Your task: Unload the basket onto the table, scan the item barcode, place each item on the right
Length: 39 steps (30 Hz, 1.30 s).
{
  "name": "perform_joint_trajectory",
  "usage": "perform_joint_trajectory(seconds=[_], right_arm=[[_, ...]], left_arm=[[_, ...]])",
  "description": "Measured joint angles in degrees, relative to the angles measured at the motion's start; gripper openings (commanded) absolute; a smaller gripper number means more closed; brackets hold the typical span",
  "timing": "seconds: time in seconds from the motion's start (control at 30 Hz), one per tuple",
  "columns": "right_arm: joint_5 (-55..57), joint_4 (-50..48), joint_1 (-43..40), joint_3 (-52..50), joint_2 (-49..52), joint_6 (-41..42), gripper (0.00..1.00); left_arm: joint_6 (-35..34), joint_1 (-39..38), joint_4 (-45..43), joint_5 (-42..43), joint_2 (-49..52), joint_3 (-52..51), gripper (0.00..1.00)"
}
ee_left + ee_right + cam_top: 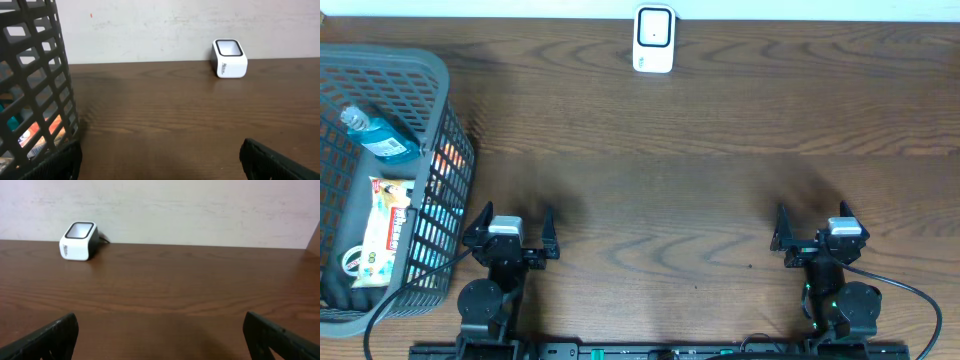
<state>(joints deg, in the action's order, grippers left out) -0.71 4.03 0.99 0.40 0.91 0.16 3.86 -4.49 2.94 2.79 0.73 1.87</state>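
Note:
The white barcode scanner (pixel 653 38) stands at the table's far edge, dark window up; it shows too in the left wrist view (pixel 229 59) and the right wrist view (pixel 78 241). Items lie in a grey mesh basket (pixel 442 80) at the left: a blue bottle (pixel 382 137) and a white snack packet (pixel 388 215). No barcode is readable. My left gripper (pixel 514 216) (pixel 161 152) hangs open and empty beside the basket's right wall. My right gripper (pixel 815 222) (pixel 160 325) stands open and empty near the front right.
The basket's mesh wall (pixel 40 75) fills the left of the left wrist view, close to my left finger. Bare dark wood table (pixel 660 200) lies between the grippers and the scanner. A pale wall rises behind the scanner.

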Motion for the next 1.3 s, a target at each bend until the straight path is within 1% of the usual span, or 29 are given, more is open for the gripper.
perform_joint_trajectory(seconds=[0.27, 0.57, 0.67, 0.97, 1.17, 1.3], right_arm=[[0.0, 0.0, 0.0, 0.0, 0.0, 0.0, 0.99], [0.0, 0.0, 0.0, 0.0, 0.0, 0.0, 0.99], [-0.02, 0.0, 0.0, 0.0, 0.0, 0.0, 0.99], [0.0, 0.0, 0.0, 0.0, 0.0, -0.02, 0.99], [-0.02, 0.0, 0.0, 0.0, 0.0, 0.0, 0.99], [-0.02, 0.0, 0.0, 0.0, 0.0, 0.0, 0.99]], left_arm=[[3.69, 0.0, 0.0, -0.13, 0.0, 0.0, 0.98], [3.89, 0.0, 0.0, -0.13, 0.0, 0.0, 0.98], [2.93, 0.0, -0.55, -0.13, 0.0, -0.17, 0.98], [-4.5, 0.0, 0.28, 1.49, 0.33, 0.87, 0.98], [-6.08, 0.0, 3.04, 2.05, 3.85, 7.58, 0.98], [-6.67, 0.0, 5.88, 2.43, 8.39, 13.05, 0.98]])
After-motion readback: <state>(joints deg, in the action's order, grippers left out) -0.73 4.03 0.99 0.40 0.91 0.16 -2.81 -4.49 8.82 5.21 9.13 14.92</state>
